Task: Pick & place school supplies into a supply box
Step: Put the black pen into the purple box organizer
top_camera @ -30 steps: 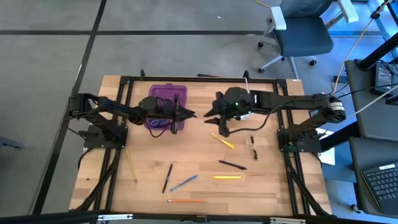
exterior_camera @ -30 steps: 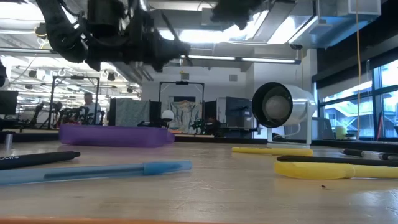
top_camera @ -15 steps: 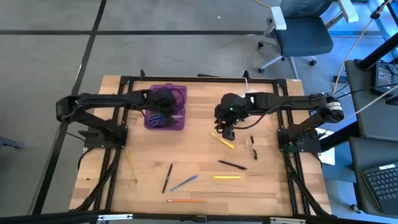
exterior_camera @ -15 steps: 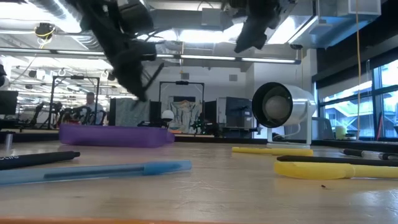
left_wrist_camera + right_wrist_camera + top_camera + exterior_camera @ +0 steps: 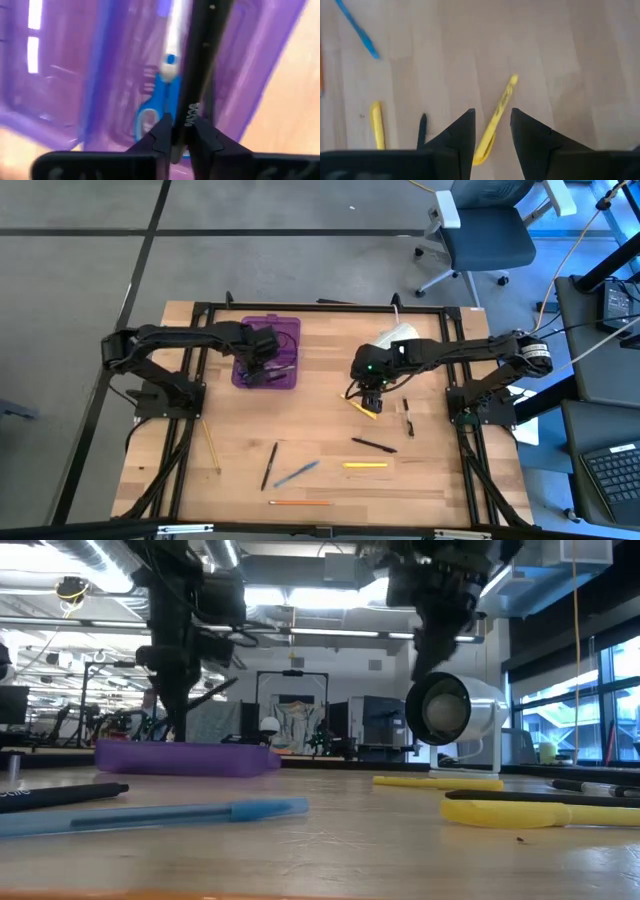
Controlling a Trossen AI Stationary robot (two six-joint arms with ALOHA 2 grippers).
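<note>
The supply box [image 5: 266, 352], translucent purple, lies open at the table's far left with blue-handled scissors [image 5: 159, 95] inside. My left gripper [image 5: 182, 140] hangs over it, pointing down, shut on a black pen [image 5: 197, 60]. My right gripper [image 5: 492, 111] stands open above a yellow pen [image 5: 498, 114] that lies flat on the wood right of centre [image 5: 358, 406]. Its fingers are on either side of the pen and clear of it. In the high view the left gripper [image 5: 262, 356] and the right gripper [image 5: 368, 388] both show from above. My left gripper pinches the black pen's barrel [image 5: 189, 116], where its white lettering is, between its two fingers. The fingers come from above, pointing down. The pen runs on past the fingertips over the scissors and the box floor; whether its far end touches the box I cannot tell.
A white lamp [image 5: 398, 336] stands just beyond the right gripper. Loose on the near half of the table lie black pens [image 5: 373, 445] [image 5: 407, 417] [image 5: 269, 465], a yellow pen [image 5: 365, 465], a blue pen [image 5: 296, 473], an orange pencil [image 5: 300, 503] and a yellow pencil [image 5: 211, 445].
My left gripper has tipped from level to pointing down and drawn back over the box, keeping the black pen in its fingers. My right gripper has come down toward the yellow pen and tipped further down.
</note>
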